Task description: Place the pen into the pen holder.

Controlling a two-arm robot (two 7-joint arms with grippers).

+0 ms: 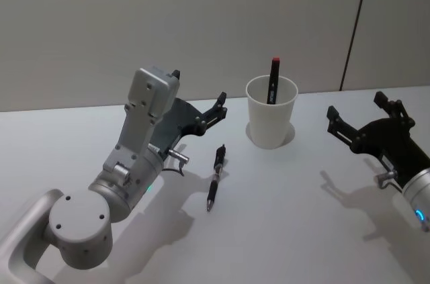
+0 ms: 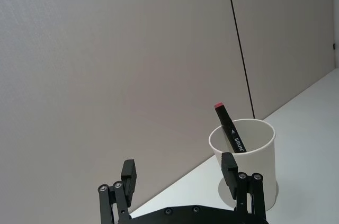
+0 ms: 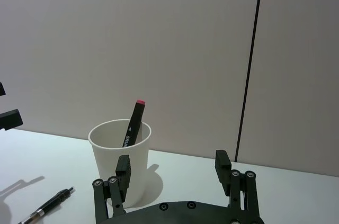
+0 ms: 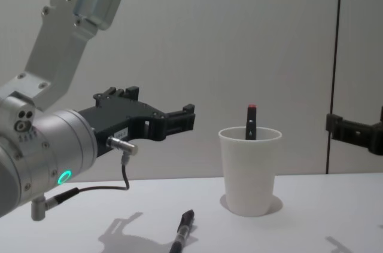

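**Pen flat on the surface, both end effectors spread**

Head view: the pen [image 1: 216,176] is seen lying flat on the white surface [image 1: 302,217], between the left end effector [image 1: 199,89] and the pen holder [image 1: 271,123], touching neither. The pen holder stands upright near the surface's far edge, by the wall, with a red-capped marker [image 1: 274,79] leaning inside. The left end effector is held spread above the surface. The right end effector [image 1: 356,105], also spread, is kept well apart on the holder's other side, with bare surface between.

Left wrist view: the pen holder [image 2: 249,155] is seen beyond the spread left end effector [image 2: 179,166].

Right wrist view: the pen holder [image 3: 106,150] and the pen [image 3: 50,205], lying apart, are seen beyond the spread right end effector [image 3: 172,160].

Chest view: the left end effector [image 4: 187,118] is held well above the pen [image 4: 182,232], with open air between its tips and the pen holder [image 4: 248,169].
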